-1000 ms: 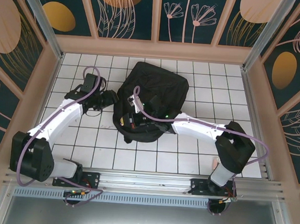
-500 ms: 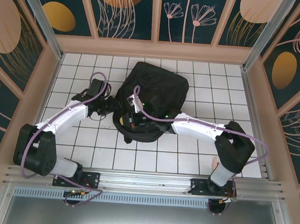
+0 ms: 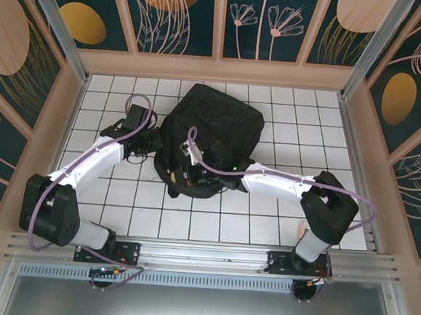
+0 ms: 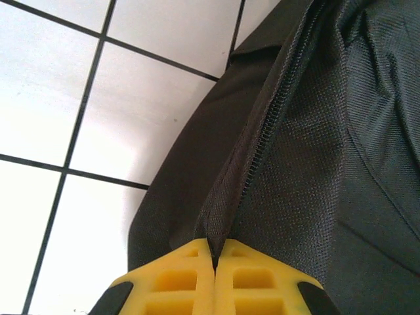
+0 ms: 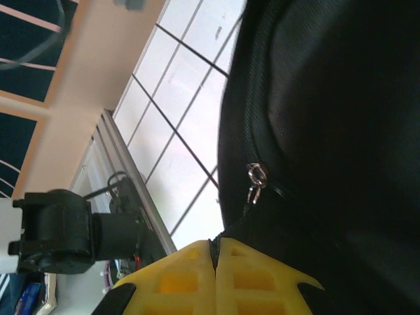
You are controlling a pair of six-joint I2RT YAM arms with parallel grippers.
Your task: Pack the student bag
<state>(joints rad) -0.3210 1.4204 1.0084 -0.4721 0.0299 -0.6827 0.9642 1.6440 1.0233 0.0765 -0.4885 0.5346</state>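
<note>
Nearest us, the right gripper [image 3: 187, 172] sits on the near end of the student bag [image 3: 220, 125]. Up close we see its yellow fingers [image 5: 262, 259] pressed flat together, with the bag's black edge running right into their tips. That looks like a nip on the fabric, as far as we can tell. A silver zip pull [image 5: 254, 180] hangs just beyond them. On the bag's left side, the left gripper [image 3: 151, 140] is clamped tight too, with a fold of the zipper seam [image 4: 275, 118] pinched between its pads [image 4: 190, 254]. The bag lies around the middle of the white tiled table [image 3: 279, 207]. What's inside it we cannot make out.
</note>
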